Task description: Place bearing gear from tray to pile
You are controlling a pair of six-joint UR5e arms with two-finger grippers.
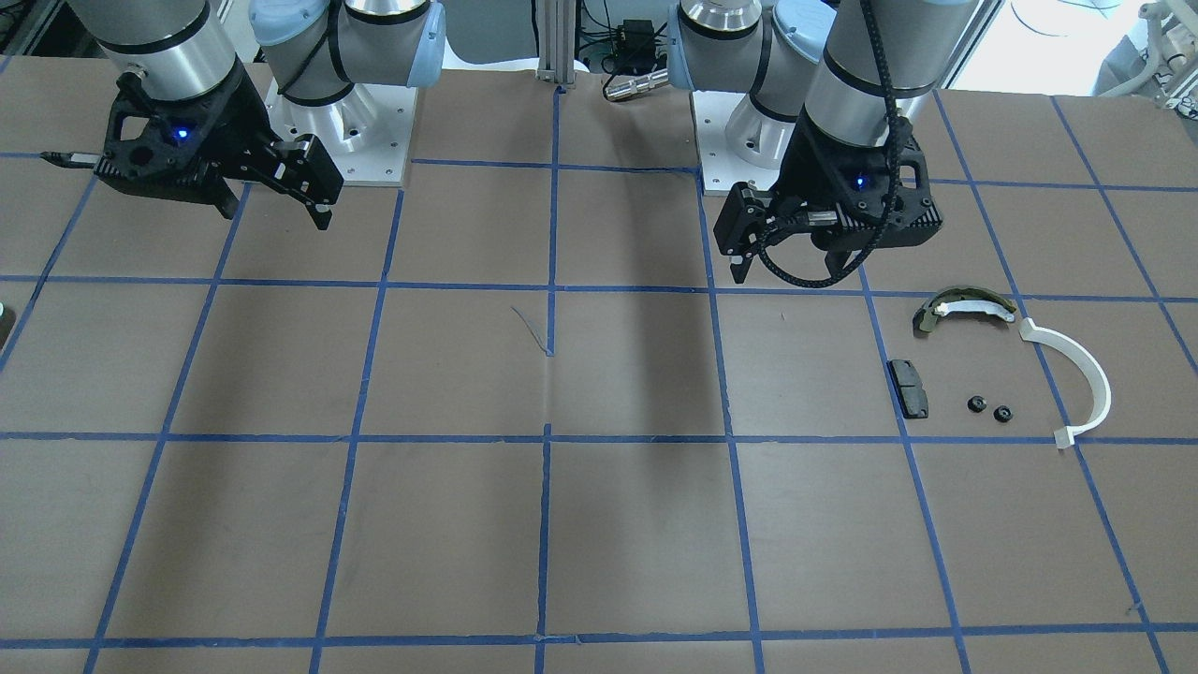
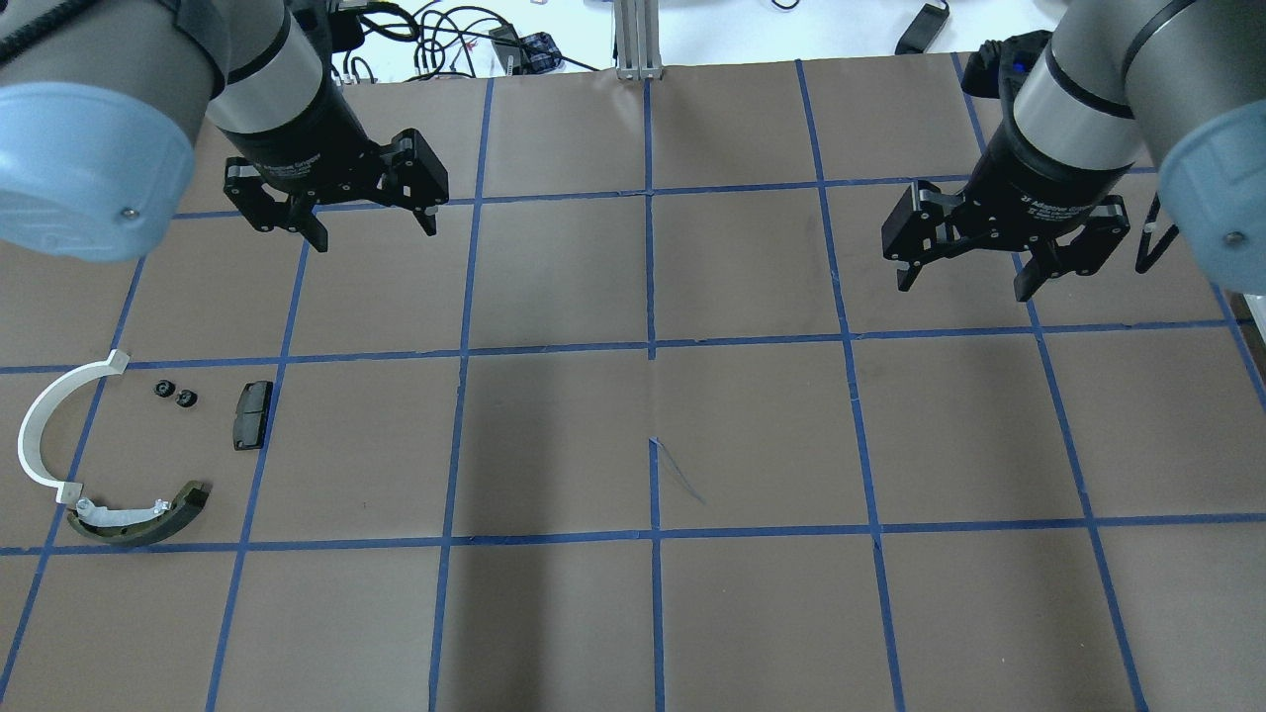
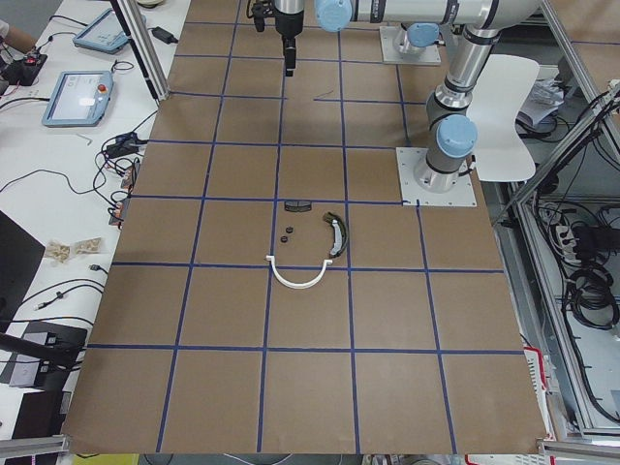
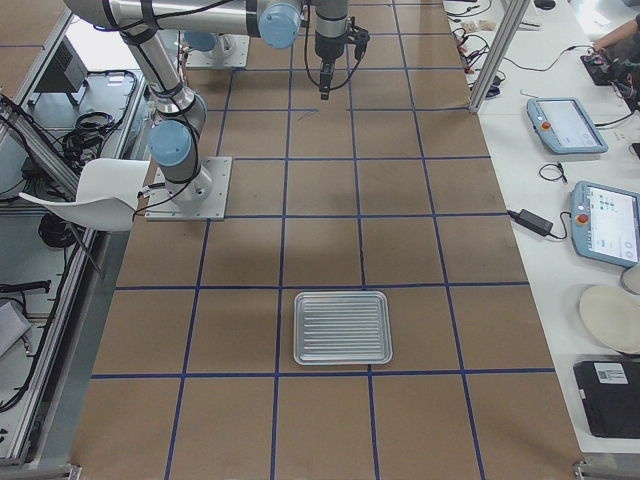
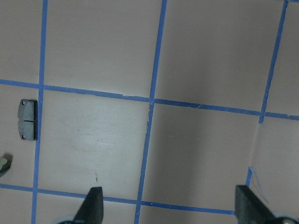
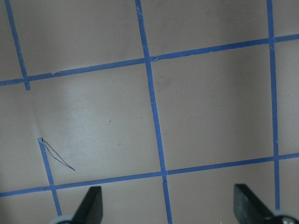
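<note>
Both grippers hang spread and hold nothing above the table [image 2: 752,435]; the left gripper [image 2: 374,235] is in the upper left of the overhead view, the right gripper [image 2: 962,289] in the upper right. One bearing gear [image 2: 163,389] and its twin [image 2: 186,399] lie just beside each other at the left edge of that view, inside the pile; they sit between the white arc [image 2: 27,425] and the black pad [image 2: 252,415], with the brake shoe [image 2: 134,529] lower in the frame, apart from them. The tray [image 4: 340,330], seen only in the right side view, looks bare; so the placing seems done.

The likely trouble is a nudge; these gears are small and round, and a finger coming down among the parts could send one rolling out of the pile; another reach to the tray would probably close on nothing.

Being round, the gears show no long axis; they seem to lie flat, though they are too small to be sure; the pair lines up from upper left to lower right in the overhead view.
</note>
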